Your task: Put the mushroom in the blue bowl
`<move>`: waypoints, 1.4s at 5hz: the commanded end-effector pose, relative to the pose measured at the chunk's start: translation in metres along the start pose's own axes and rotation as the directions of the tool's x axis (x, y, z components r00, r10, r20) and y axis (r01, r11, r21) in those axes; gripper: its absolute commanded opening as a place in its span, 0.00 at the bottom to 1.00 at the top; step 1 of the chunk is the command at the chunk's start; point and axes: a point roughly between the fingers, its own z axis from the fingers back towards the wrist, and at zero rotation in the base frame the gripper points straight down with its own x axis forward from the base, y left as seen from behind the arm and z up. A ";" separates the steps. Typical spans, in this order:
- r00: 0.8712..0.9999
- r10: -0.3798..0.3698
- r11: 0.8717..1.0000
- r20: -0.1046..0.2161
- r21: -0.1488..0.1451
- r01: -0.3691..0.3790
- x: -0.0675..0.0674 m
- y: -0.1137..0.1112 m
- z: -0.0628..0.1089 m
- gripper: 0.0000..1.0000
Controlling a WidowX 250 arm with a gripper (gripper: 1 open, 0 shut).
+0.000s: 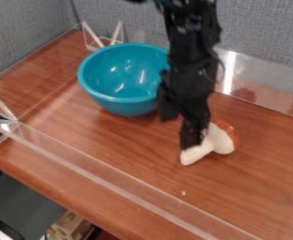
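Jaws over the mushroom, nothing picked up yet.

The black robot gripper [192,134] hangs right over the small toy mushroom with cream stem and orange-brown cap [209,144], jaws spread wide and holding nothing; contact can't be judged from here. The mushroom lies on its side on the brown wooden worktop [99,150], apart from the round glossy teal-blue bowl [123,80], which sits empty. Grasp, lift, carry and drop all remain.

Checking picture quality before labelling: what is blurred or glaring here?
Camera view: the black gripper and arm are motion-smeared; the small cream-stemmed toy mushroom and glossy teal-blue bowl are sharp; the bowl's inside shows soft highlights, and the clear plastic wall catches pale reflections.
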 end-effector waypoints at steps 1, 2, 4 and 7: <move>0.999 -0.032 0.999 0.018 0.009 0.032 0.009 -0.004 -0.010 1.00; 0.999 -0.041 0.999 0.008 0.004 0.041 0.015 -0.006 -0.024 1.00; 0.998 -0.065 0.998 0.000 -0.001 0.065 0.026 -0.007 -0.027 0.00; 0.994 -0.098 0.995 0.053 0.008 0.097 0.034 -0.012 -0.019 0.00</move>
